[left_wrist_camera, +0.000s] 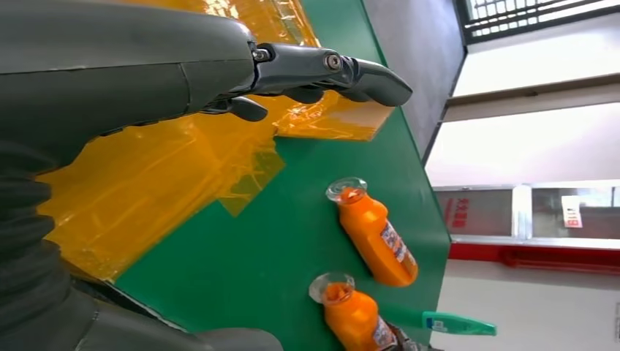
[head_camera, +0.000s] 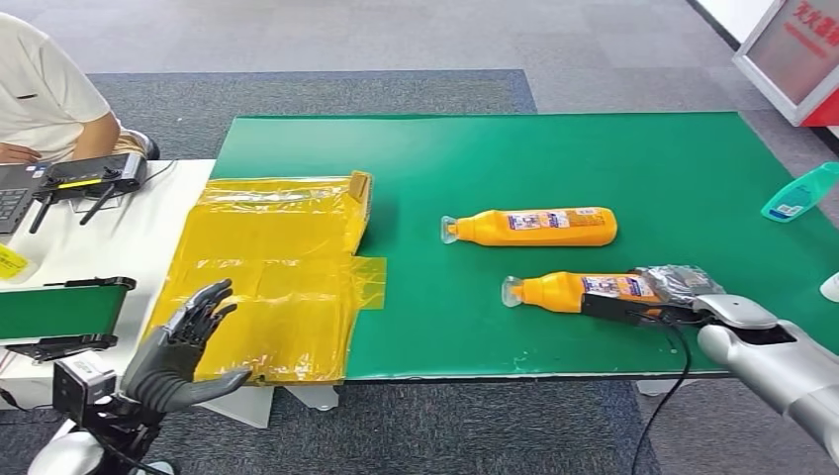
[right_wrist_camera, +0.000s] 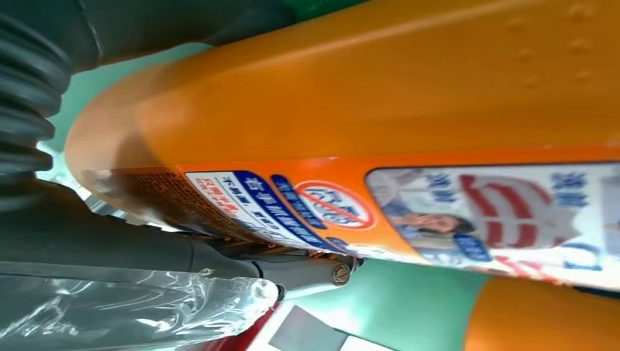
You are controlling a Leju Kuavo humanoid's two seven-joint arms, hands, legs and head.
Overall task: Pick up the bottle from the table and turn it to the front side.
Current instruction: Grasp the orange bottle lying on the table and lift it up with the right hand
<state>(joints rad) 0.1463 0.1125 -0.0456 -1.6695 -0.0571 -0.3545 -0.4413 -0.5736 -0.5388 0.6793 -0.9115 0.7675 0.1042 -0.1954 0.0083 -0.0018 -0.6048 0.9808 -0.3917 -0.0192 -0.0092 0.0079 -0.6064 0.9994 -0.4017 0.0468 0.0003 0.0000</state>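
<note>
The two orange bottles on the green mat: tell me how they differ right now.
The near bottle has the right hand around its base end; the far bottle lies free, with nothing touching it. The far bottle's label is plain in the head view, while the near bottle's is partly covered by the hand. The near bottle sits closer to the mat's front edge. Both are orange, lie on their sides and have clear caps pointing toward the yellow bag.

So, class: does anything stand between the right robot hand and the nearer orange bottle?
Nothing visible does: the right robot hand is already closed around the base end of the nearer orange bottle on the green table.
</note>
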